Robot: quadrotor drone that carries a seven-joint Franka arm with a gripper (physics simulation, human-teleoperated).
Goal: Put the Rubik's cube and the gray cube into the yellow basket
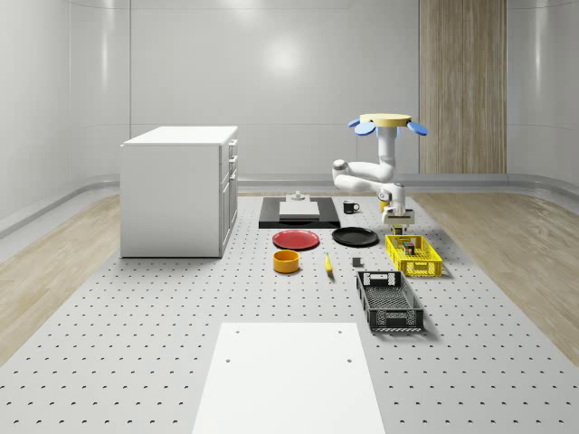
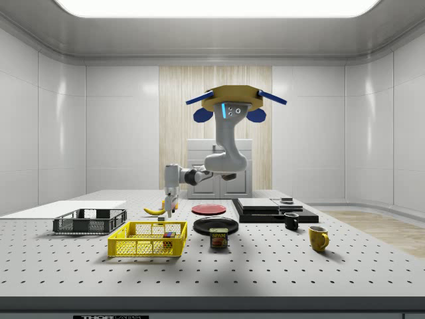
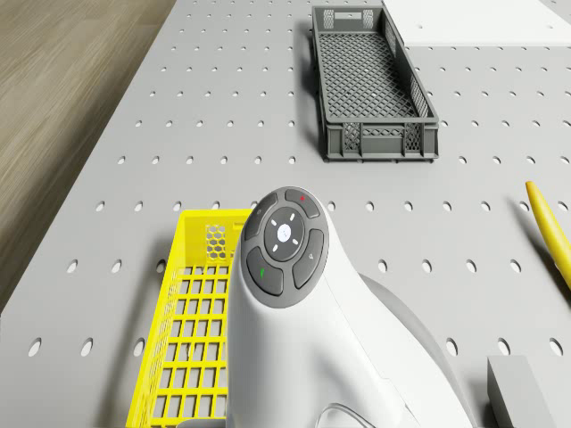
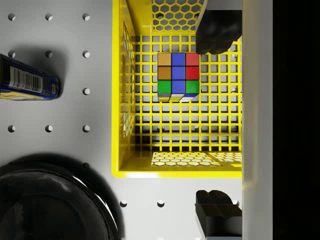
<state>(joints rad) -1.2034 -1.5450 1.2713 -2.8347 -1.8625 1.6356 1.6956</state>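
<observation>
Hovering well above the table point(image 1: 181, 362) on the drone point(image 1: 391, 122), with the arm bent down and forward. Gripper point(image 4: 217, 125) hung straight over the near end of the yellow basket point(image 4: 117, 100), clear of its rim in the side view. Spread wide, holding nothing: one of the black fingers point(image 4: 216, 35) above the basket's inside, the other beyond its end wall.

Directly beneath the hand, a little off the line between the fingers: the Rubik's cube point(image 4: 178, 76), flat on the basket's mesh floor, touching no wall. Off to one side of the hand, out on the bare table and apart from the basket: the gray cube point(image 3: 526, 388) (just a corner visible in the drone view). Past that, a banana point(image 3: 551, 227). Farther ahead of the hand, a black crate point(image 3: 375, 143). On the hand's other side, outside the basket: a blue can point(image 4: 27, 80) standing upright and a black plate point(image 4: 50, 205).
</observation>
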